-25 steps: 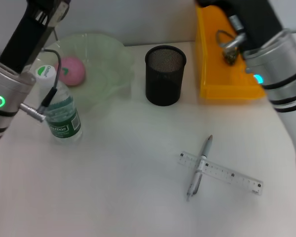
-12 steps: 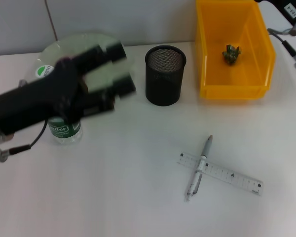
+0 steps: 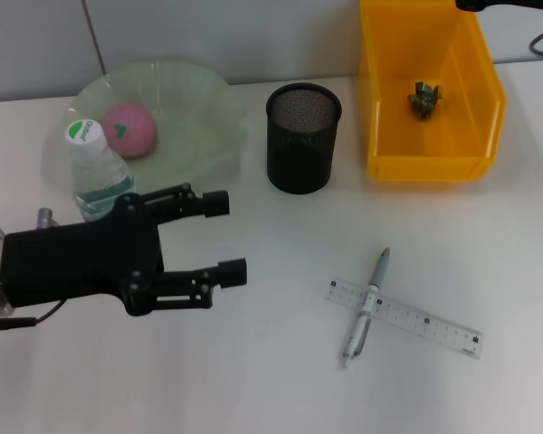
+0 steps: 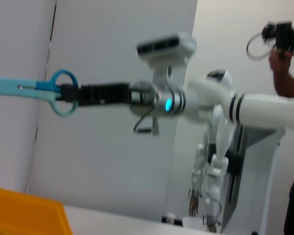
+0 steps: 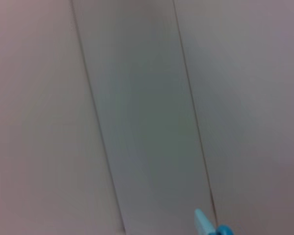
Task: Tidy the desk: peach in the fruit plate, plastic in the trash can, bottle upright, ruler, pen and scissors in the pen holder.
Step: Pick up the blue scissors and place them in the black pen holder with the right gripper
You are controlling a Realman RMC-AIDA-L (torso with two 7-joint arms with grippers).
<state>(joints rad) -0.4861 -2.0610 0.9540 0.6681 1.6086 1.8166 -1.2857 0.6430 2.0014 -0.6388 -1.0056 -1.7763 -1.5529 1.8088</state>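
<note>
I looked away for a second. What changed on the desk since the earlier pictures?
The left gripper swung down from over the bottle to over the table, fingers open and empty. The right arm moved off the bin and out of the head view, holding scissors. Bottle, peach, holder, pen and ruler stayed put.

A brand name on the bottle cap

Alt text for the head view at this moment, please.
The left gripper, open, hovers over the white desk beside the upright bottle. The peach lies in the green plate; the pen lies across the ruler, below the empty mesh holder and yellow bin.
</note>
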